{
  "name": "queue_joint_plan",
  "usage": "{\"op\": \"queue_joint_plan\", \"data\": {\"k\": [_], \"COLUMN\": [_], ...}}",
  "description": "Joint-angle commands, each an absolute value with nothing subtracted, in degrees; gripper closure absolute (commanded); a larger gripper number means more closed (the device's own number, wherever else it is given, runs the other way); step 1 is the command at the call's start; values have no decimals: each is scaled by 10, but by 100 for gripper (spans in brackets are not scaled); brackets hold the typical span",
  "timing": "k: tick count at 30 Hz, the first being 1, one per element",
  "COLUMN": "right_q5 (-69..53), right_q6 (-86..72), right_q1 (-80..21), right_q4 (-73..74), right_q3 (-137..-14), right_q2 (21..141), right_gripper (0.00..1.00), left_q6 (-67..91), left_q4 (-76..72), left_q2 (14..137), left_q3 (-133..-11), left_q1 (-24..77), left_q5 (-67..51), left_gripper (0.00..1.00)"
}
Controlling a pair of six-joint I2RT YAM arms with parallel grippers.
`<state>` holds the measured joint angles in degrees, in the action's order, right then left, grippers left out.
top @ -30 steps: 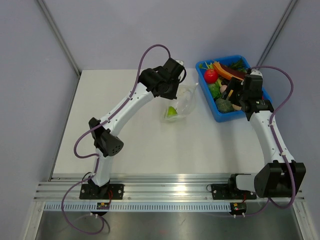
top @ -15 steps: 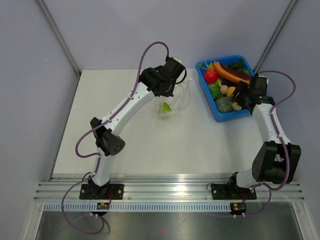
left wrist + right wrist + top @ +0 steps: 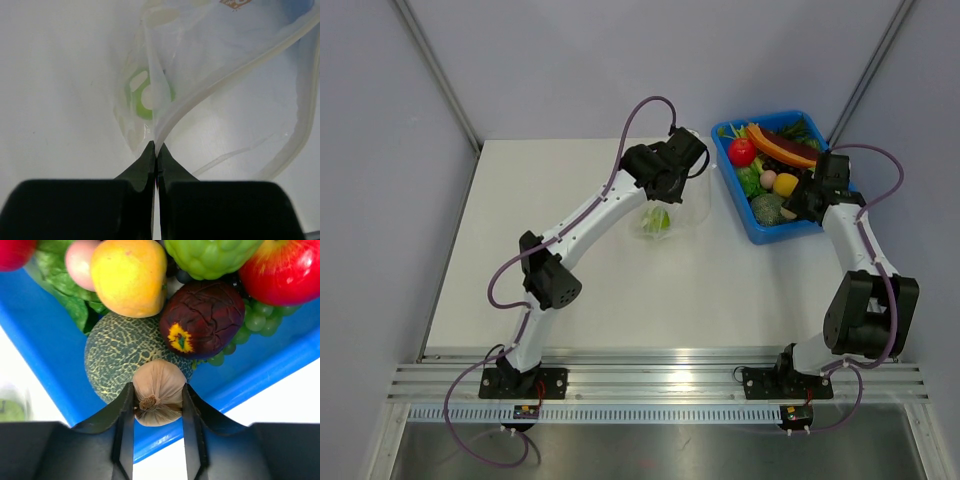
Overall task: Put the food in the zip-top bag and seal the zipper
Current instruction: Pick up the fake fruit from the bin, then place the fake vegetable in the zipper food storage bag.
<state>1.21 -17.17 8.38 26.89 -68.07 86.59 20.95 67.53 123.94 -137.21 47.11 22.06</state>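
The clear zip-top bag (image 3: 670, 212) hangs from my left gripper with a green toy fruit (image 3: 658, 221) inside. My left gripper (image 3: 672, 178) is shut on the bag's mouth edge. In the left wrist view its jaws (image 3: 156, 148) pinch the zipper (image 3: 225, 80), and the green fruit (image 3: 146, 95) shows through the plastic. My right gripper (image 3: 796, 203) is down in the blue tray (image 3: 786, 235). In the right wrist view it (image 3: 158, 396) is shut on a beige garlic bulb (image 3: 156, 382) that rests on a netted melon (image 3: 117, 357).
The blue tray (image 3: 40, 350) holds several other toy foods: a yellow-orange fruit (image 3: 131, 275), a dark maroon fruit (image 3: 207, 320), a red apple (image 3: 285, 267), green grapes (image 3: 255, 322) and leaves. The tray stands at the table's back right, just right of the bag.
My left gripper has barely moved and still holds the bag. My right gripper has lowered into the tray's near end and stays there.
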Motion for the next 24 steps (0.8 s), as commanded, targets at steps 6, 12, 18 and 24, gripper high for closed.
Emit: {"op": "queue_joint_plan", "data": {"k": [6,12,18,24], "right_q5": [-18,-61,-120,-168], "right_q6": [-175,-175,-186,-221], "right_q1": [87,87,86,40], "right_q4": [288,308,312,308], "right_q3": [-703,-713,-714,-730], "right_q2": [773,735,701,662], "right_gripper": [74,74,74,73], "left_q6": [238,247,250,243], "left_q4": [580,578,574,581], "left_q2": [1206,1214,1211,1202], "left_q3": [-1346,-1353,-1350,-1340], "left_q1": [474,474,471,460], "left_q5": [85,58,41,33], "left_gripper": [100,100,100,100]}}
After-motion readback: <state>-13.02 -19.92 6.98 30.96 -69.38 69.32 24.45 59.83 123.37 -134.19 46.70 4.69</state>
